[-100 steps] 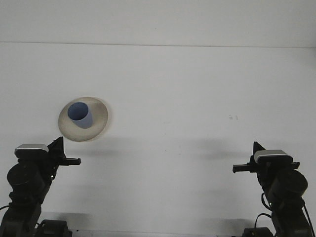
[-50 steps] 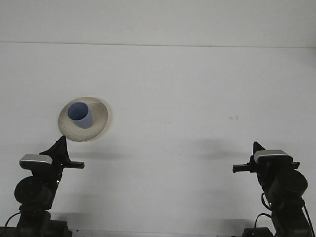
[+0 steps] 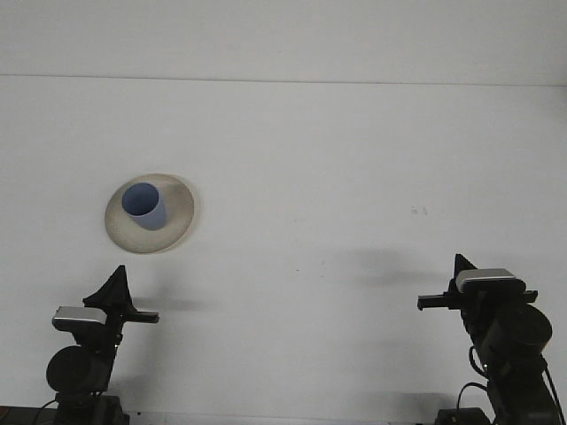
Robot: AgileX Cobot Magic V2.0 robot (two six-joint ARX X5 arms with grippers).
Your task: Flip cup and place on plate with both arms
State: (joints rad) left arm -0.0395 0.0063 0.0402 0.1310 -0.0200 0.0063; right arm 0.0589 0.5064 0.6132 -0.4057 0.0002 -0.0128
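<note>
A blue cup (image 3: 145, 205) stands upright, mouth up, on a beige plate (image 3: 177, 217) at the left of the white table. My left gripper (image 3: 115, 285) is low at the front left, below the plate and well apart from it. Over at the front right sits my right gripper (image 3: 461, 266), far from the cup. Neither gripper holds anything. Both are seen from behind.
The white table (image 3: 337, 177) runs back to a pale wall, with its far edge near the top of the view. The arm bases rise from the bottom edge at left (image 3: 80, 372) and right (image 3: 509, 354).
My left arm has drawn back and sunk toward the bottom edge, shifting slightly right. The right arm, cup and plate have not moved.
</note>
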